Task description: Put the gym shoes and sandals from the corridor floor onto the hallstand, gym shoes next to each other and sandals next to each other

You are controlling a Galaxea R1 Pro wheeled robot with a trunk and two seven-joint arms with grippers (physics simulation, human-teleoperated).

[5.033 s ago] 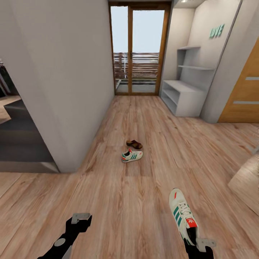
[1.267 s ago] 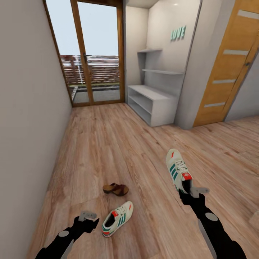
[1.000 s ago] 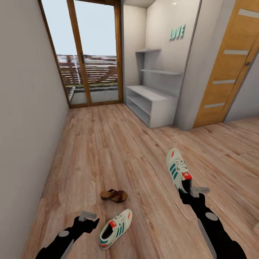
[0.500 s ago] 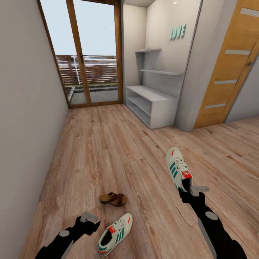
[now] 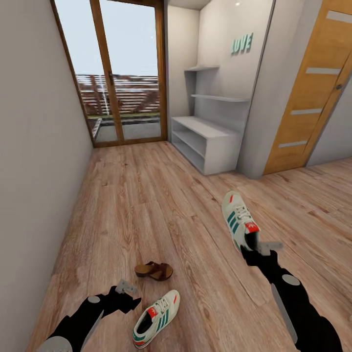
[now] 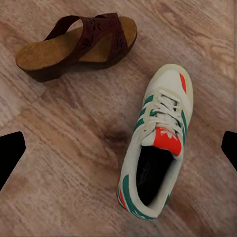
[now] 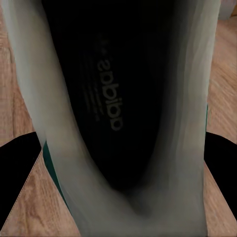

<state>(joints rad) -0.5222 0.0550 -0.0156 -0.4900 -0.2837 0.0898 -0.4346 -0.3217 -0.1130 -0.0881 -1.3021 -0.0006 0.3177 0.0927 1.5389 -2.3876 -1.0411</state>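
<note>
The second gym shoe [image 5: 156,319] lies on the corridor floor [image 5: 146,205], just beside the open left gripper [image 5: 128,296], toe pointed away. The right gripper [image 5: 258,248] is clamped on the first gym shoe [image 5: 238,220].

Floor [image 5: 161,195]: wood-plank laminate, light brown, visible grain, faint sheen. Sneaker [image 5: 237,221] held in my right gripper [image 5: 255,248]: cream upper, smooth and matt, teal stripes, cloth laces; its dark insole [image 7: 108,98] looks matt with pale printed lettering. Second sneaker [image 6: 155,148] on the floor: same finish, red-orange tongue label. Sandal [image 6: 79,42] beside it: dark brown perforated leather strap, tan cork-like footbed, grainy. Rack [image 5: 205,142]: pale grey, smooth, matt. Door [image 5: 308,93]: orange wood veneer.
</note>
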